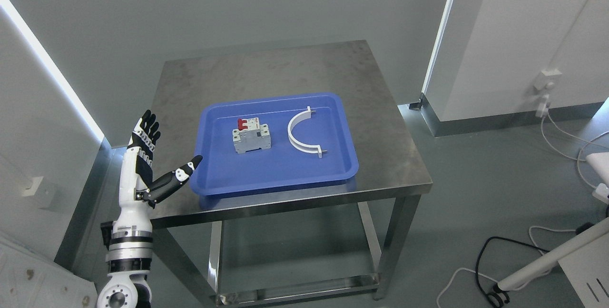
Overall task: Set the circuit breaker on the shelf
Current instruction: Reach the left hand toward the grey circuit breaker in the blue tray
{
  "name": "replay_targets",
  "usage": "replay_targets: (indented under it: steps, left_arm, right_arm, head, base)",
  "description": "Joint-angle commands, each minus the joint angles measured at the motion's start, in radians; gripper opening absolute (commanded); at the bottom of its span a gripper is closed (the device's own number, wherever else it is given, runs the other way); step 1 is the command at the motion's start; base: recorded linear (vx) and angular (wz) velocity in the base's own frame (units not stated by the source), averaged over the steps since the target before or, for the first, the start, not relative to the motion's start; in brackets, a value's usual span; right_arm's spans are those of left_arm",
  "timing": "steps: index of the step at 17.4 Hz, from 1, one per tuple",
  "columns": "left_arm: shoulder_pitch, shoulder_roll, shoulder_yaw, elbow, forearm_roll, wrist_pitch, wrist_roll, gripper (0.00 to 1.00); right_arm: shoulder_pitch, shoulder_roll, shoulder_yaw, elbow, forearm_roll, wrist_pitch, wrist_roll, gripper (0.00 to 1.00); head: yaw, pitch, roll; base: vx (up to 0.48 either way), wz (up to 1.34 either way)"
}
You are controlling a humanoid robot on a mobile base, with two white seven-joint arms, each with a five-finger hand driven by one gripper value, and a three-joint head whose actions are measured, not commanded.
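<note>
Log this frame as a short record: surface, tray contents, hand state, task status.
surface: steel table, open frame beneath
tray: blue, on the table toward its front edge
breaker: in the tray, left of centre, red switches at its far end
clamp: white half-ring, in the tray to the right of the breaker, apart from it
left hand: raised at the table's left edge, fingers spread, thumb pointing at the tray, holding nothing
right hand: not in view
status: breaker not yet grasped

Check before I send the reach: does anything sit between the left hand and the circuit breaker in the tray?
Only the blue tray's raised rim lies between the open left hand and the circuit breaker. The white curved clamp lies on the far side.
</note>
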Motion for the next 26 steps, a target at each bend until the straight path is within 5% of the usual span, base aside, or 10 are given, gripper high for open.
replay_targets:
  steps: [1,6,10,13,15,26]
  left_arm:
    - [-0.017,0.017,-0.039,0.001,0.000,0.001,-0.043,1.00]
    - [-0.173,0.079,-0.046,0.128,-0.041,0.027,-0.238,1.00]
    - [-0.316,0.106,-0.084,0.261,-0.236,0.034,-0.316,0.99]
    - [-0.368,0.107,-0.147,0.302,-0.325,0.149,-0.407,0.99]
    - [-0.396,0.100,-0.151,0.323,-0.342,0.215,-0.410,0.99]
    - [-0.419,0.017,-0.181,0.414,-0.544,0.222,-0.427,0.82]
  right_arm:
    - [0.000,-0.017,0.020,0.000,0.000,0.229,0.000,1.00]
    - [0.000,-0.017,0.020,0.000,0.000,0.229,0.000,1.00]
    - [0.000,-0.017,0.020,0.000,0.000,0.229,0.000,1.00]
    - [0.000,-0.017,0.020,0.000,0.000,0.229,0.000,1.00]
    - [0.000,-0.017,0.020,0.000,0.000,0.229,0.000,1.00]
    - [0.000,-0.017,0.020,0.000,0.000,0.229,0.000,1.00]
  head:
    - [0.0000,0.000,0.000]
    - [0.0000,0.000,0.000]
    - [0.0000,0.000,0.000]
    - [0.0000,0.000,0.000]
    - [0.0000,0.000,0.000]
    - [0.0000,0.000,0.000]
  base:
    - [0.000,0.00]
    - [0.000,0.00]
    - [0.000,0.00]
    - [0.000,0.00]
    - [0.000,0.00]
    - [0.000,0.00]
